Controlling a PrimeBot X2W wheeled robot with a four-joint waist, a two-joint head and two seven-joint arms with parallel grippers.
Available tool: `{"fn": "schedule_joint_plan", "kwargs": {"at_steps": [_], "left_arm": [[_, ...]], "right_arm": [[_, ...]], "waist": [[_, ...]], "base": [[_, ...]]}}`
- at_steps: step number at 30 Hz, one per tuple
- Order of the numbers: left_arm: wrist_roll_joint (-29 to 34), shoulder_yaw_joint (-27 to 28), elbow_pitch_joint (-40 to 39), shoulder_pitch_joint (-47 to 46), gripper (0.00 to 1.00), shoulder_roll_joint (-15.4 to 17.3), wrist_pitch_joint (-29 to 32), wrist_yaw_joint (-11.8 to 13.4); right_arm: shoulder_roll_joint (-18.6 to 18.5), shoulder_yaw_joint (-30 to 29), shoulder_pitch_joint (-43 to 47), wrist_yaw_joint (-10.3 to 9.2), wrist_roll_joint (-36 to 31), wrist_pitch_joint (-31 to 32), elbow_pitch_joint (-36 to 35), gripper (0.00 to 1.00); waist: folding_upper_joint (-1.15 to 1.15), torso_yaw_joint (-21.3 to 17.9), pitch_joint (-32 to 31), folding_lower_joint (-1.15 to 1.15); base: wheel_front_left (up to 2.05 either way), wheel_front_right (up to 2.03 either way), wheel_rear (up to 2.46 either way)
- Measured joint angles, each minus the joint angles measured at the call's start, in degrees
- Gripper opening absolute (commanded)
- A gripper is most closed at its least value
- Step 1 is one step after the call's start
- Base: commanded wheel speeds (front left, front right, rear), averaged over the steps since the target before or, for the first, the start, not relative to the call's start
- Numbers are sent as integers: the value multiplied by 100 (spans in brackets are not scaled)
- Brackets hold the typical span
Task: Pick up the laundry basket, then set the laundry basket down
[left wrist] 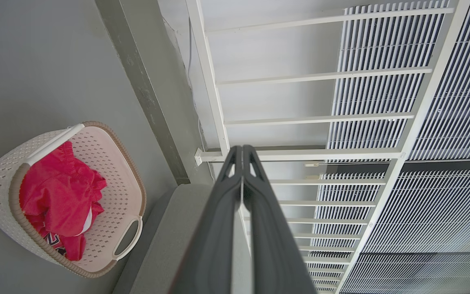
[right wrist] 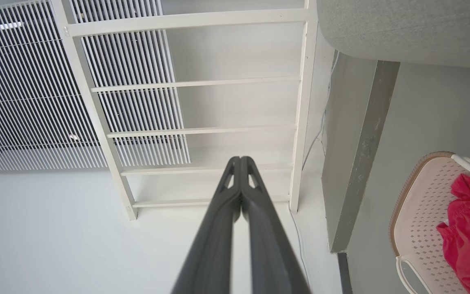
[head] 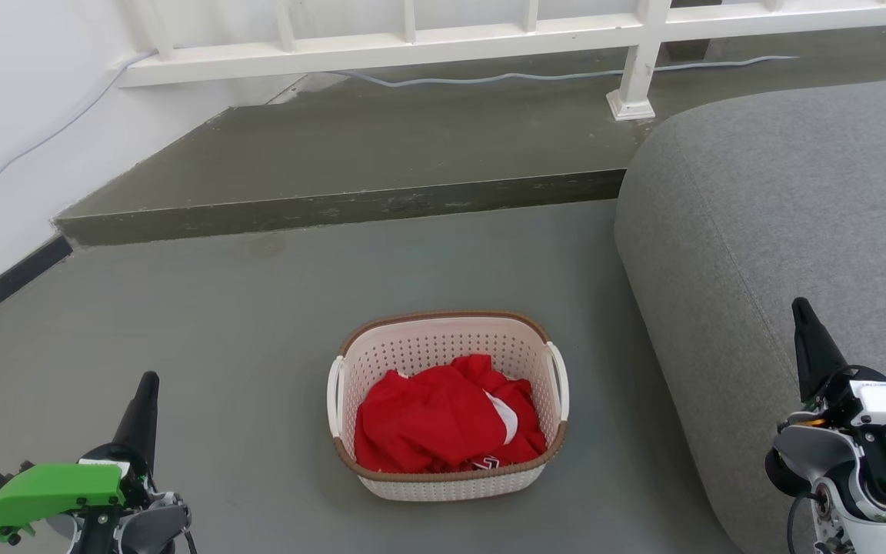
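Laundry basket (head: 443, 346) on grey floor (head: 258, 308) beside sofa (head: 758, 231); left claw (left wrist: 242, 149) and right claw (right wrist: 241, 159) closed, empty.

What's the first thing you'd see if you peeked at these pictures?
The bright red clothes, heaped in the white basket on the grey floor, right in the middle. Next comes the big grey sofa to its right. The left hand and right hand, both shut, hover on either side, touching nothing.
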Motion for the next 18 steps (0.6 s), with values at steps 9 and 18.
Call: {"fn": "schedule_joint_plan", "kwargs": {"at_steps": [9,18], "left_arm": [[0,0,0,0,0,0,0,0],[0,0,-1,0,0,-1,0,-1]], "right_arm": [[1,-5,0,0,0,0,-1,0],[2,-9,0,0,0,13,-1,0]], "waist": [[0,0,0,0],[0,0,1,0]], "base": [[0,0,0],[0,0,0]]}}
